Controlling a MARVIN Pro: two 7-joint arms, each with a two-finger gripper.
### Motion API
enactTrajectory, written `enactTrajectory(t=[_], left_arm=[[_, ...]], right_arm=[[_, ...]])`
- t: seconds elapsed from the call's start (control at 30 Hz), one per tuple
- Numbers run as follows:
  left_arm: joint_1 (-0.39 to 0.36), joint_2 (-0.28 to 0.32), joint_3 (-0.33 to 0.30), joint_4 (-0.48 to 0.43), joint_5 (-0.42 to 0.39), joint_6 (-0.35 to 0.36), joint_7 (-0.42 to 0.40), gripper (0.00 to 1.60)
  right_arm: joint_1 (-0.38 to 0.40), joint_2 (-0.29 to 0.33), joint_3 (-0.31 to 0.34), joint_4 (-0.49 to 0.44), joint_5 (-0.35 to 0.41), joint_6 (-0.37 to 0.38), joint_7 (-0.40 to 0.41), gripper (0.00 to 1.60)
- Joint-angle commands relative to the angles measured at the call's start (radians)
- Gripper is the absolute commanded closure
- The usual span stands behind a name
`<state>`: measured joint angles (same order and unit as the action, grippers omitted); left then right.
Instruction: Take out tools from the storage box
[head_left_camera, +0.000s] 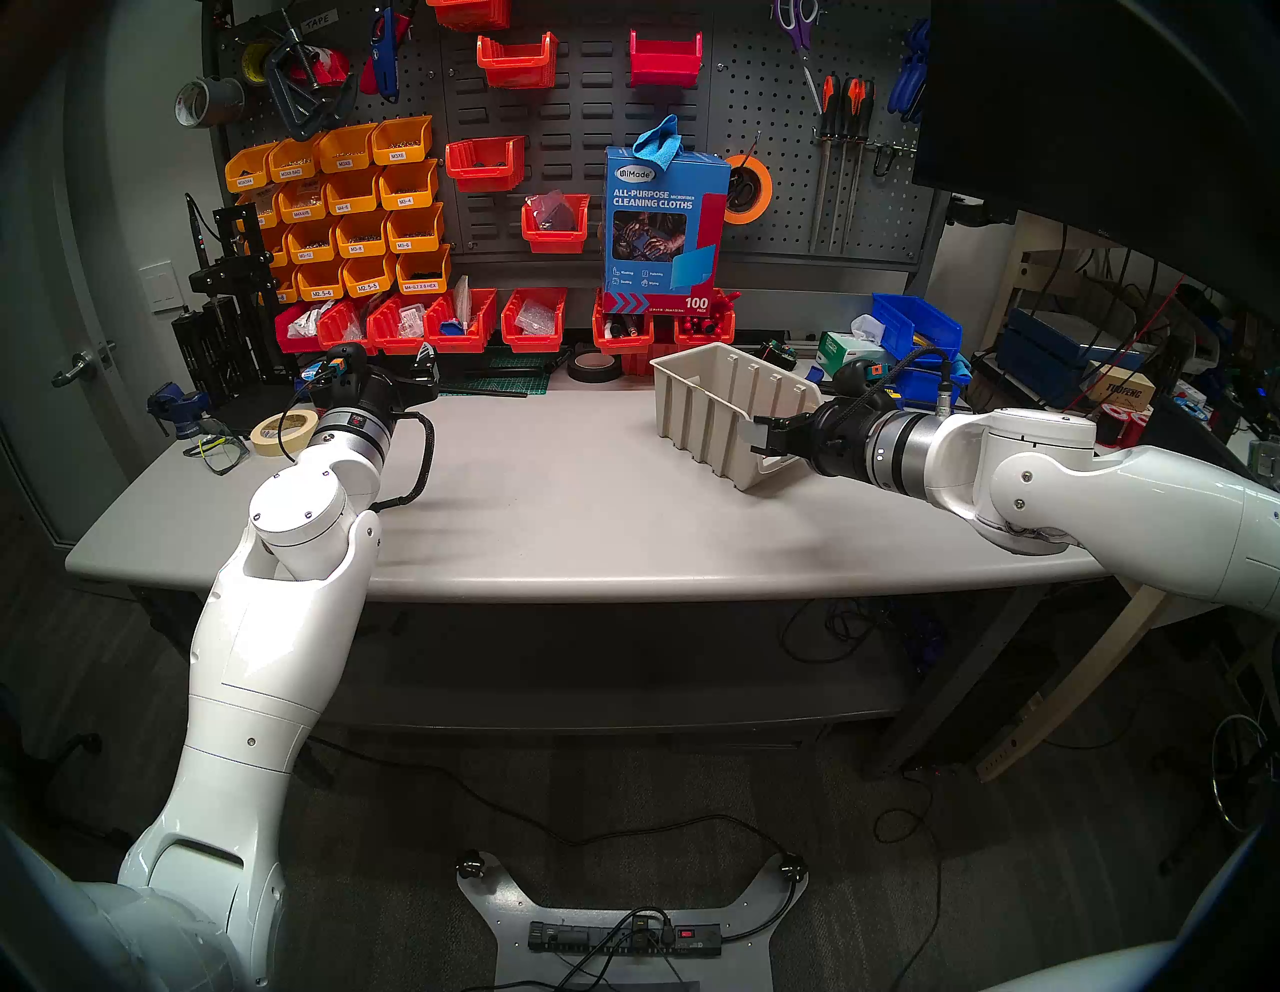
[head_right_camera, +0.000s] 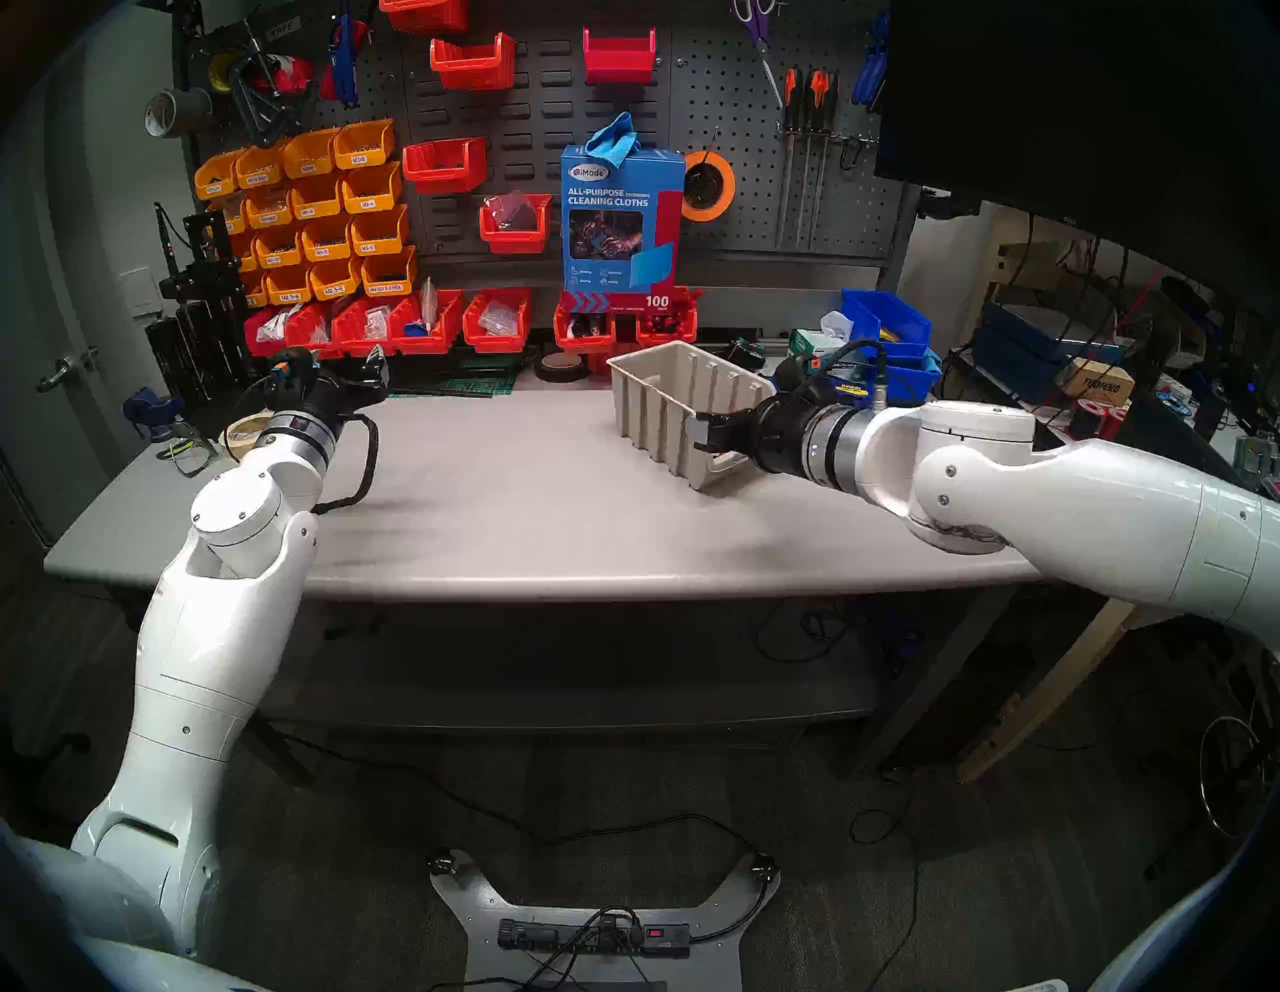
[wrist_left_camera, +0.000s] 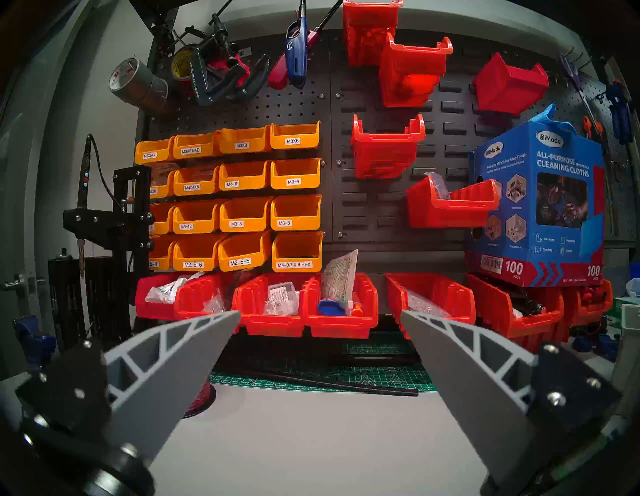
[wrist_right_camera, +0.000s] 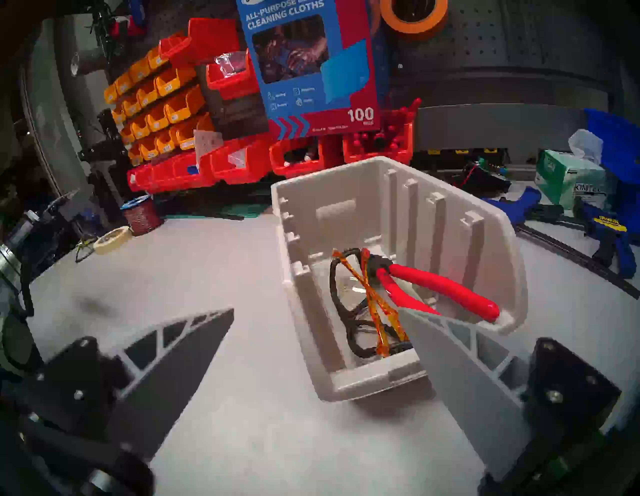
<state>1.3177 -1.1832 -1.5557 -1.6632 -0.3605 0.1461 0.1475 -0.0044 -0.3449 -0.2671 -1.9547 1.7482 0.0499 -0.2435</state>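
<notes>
The beige storage box (head_left_camera: 706, 409) (head_right_camera: 658, 409) stands right of centre on the grey table (head_left_camera: 554, 499). In the right wrist view, red-handled pliers (wrist_right_camera: 440, 287) lie inside the storage box (wrist_right_camera: 398, 214), one handle resting on its low front lip. Beside them lie folded safety glasses (wrist_right_camera: 367, 311) with orange-and-black arms. My right gripper (head_left_camera: 758, 438) (head_right_camera: 706, 433) (wrist_right_camera: 317, 311) is open at the box's front end, one finger reaching over the lip and the other outside the box's side wall. My left gripper (head_left_camera: 415, 367) (wrist_left_camera: 320, 311) is open and empty at the table's far left, facing the pegboard.
A masking tape roll (head_left_camera: 284, 431) and green-framed glasses (head_left_camera: 221, 450) lie near my left arm. Red bins (head_left_camera: 415, 325) and a cleaning-cloth box (head_left_camera: 665, 228) line the back. Blue bar clamps (wrist_right_camera: 606, 225), a tissue box (wrist_right_camera: 568, 180) and blue bins (head_left_camera: 914, 332) crowd the right.
</notes>
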Motion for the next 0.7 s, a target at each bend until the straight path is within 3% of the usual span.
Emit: enactTrajectory(t=[0.0, 0.4, 0.43, 0.5, 0.57, 0.67], left_arm=[[-0.012, 0.000, 0.000, -0.010, 0.001, -0.001, 0.000, 0.00], [-0.012, 0.000, 0.000, -0.010, 0.001, -0.001, 0.000, 0.00], [-0.012, 0.000, 0.000, -0.010, 0.001, -0.001, 0.000, 0.00], [-0.012, 0.000, 0.000, -0.010, 0.001, -0.001, 0.000, 0.00], [-0.012, 0.000, 0.000, -0.010, 0.001, -0.001, 0.000, 0.00], [-0.012, 0.000, 0.000, -0.010, 0.001, -0.001, 0.000, 0.00]], right_arm=[[-0.006, -0.052, 0.001, 0.020, -0.013, -0.020, -0.022, 0.00], [-0.041, -0.131, -0.015, 0.046, -0.007, -0.036, -0.082, 0.00], [-0.041, -0.138, -0.016, 0.046, -0.009, -0.033, -0.090, 0.08], [-0.043, -0.151, -0.017, 0.049, -0.013, -0.031, -0.098, 0.78], [-0.044, -0.164, -0.016, 0.054, -0.013, -0.028, -0.106, 1.60], [-0.039, -0.179, -0.015, 0.062, -0.017, -0.017, -0.110, 1.60]])
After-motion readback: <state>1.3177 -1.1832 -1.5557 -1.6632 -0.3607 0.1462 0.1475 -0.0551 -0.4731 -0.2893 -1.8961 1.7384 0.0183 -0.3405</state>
